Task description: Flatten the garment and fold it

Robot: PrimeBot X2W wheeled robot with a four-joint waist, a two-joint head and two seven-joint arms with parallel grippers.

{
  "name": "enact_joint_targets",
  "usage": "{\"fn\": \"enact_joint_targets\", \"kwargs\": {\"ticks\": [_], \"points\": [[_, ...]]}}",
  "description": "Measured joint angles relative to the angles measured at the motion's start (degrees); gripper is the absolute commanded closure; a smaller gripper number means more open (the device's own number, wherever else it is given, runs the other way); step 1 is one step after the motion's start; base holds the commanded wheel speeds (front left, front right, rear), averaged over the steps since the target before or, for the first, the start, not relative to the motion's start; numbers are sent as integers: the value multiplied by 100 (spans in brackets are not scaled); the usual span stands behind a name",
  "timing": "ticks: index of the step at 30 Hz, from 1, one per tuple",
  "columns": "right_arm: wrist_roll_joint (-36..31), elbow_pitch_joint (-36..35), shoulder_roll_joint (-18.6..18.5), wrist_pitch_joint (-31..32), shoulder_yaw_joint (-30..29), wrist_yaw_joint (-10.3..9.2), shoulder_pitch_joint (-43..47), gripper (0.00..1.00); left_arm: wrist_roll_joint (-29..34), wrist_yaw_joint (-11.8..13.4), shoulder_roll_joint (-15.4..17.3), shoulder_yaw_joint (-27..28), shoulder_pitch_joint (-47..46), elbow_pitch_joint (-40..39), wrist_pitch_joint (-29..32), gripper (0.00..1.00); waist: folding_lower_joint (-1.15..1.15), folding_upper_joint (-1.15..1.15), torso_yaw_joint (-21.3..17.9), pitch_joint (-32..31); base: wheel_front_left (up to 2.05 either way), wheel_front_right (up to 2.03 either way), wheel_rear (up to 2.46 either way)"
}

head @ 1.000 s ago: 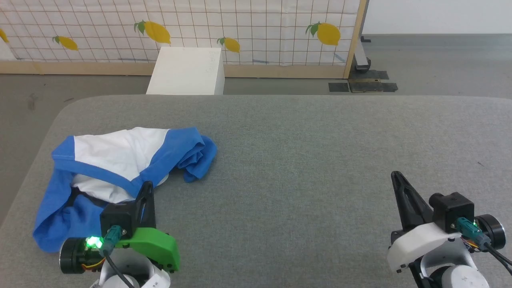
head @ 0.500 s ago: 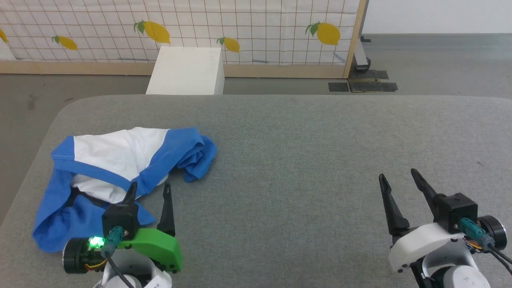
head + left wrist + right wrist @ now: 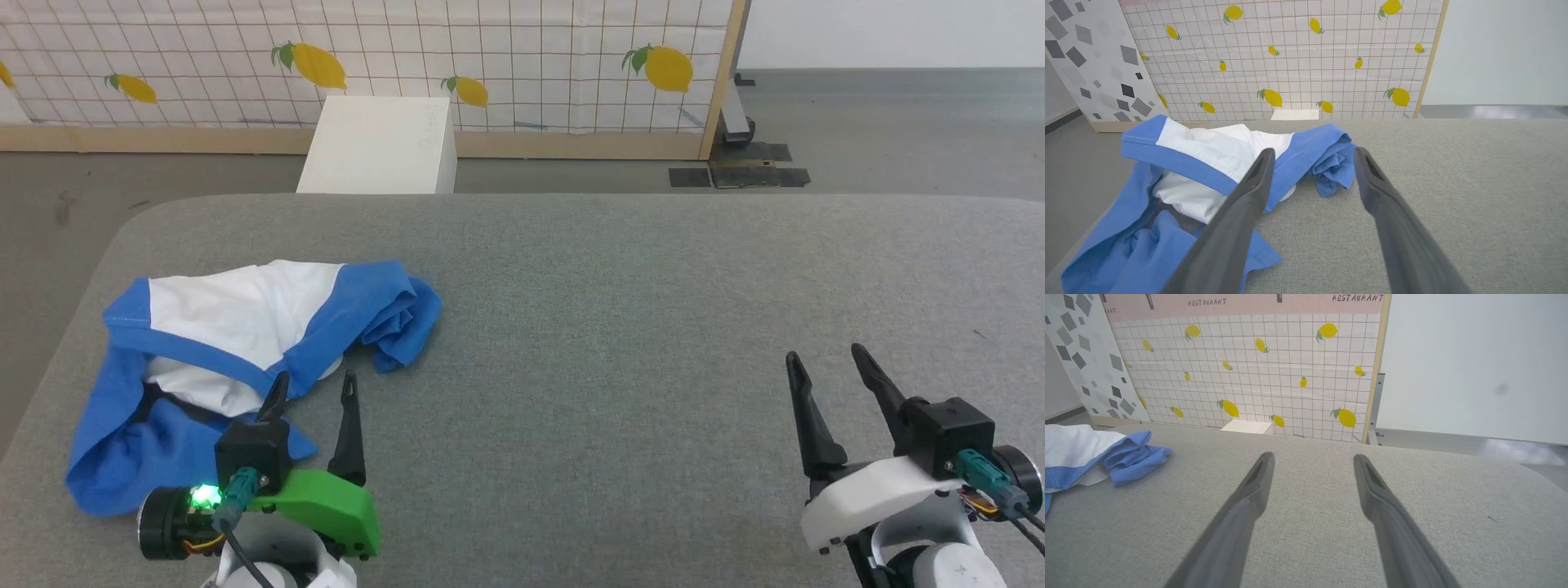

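Worktop [image 3: 588, 327]: grey fabric surface with rounded far corners. Beyond its far edge stand a white box [image 3: 375, 147] on the floor [image 3: 898, 131] and a lemon-print grid screen [image 3: 490, 57] in a wooden frame. Dark plates [image 3: 739, 175] lie at the screen's foot. A grey-patterned panel [image 3: 1086, 61] stands left of the screen.

Garment [image 3: 237, 318]: crumpled heap on the left part of the worktop, close to its left edge. Long axis runs from the near-left blue fold to the bunched blue sleeve at the far right. A blue band crosses the white body diagonally. Neck and hem cannot be made out, and a dark fold hides the inside.

Left end effector [image 3: 315, 377]: fingers spread wide, holding nothing, just at the garment's near edge. Its left finger overlaps the cloth in the head and left wrist views; it is above the cloth, not touching.

Right end effector [image 3: 824, 353]: fingers spread wide, empty, over bare worktop, well apart from the garment. Nothing lies between them.
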Motion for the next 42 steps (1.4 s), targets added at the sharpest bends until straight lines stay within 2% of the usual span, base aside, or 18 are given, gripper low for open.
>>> {"fn": "enact_joint_targets", "kwargs": {"ticks": [28,42], "points": [[385,189,0,-320,-145,0,5,0,-219,143,0,-176,-2,187,-328,0,0,0,-3,15,0,0,0],[468,297,0,-483,-193,0,26,0,-288,216,0,-190,-7,229,-494,0,0,0,403,56,0,0,0]]}}
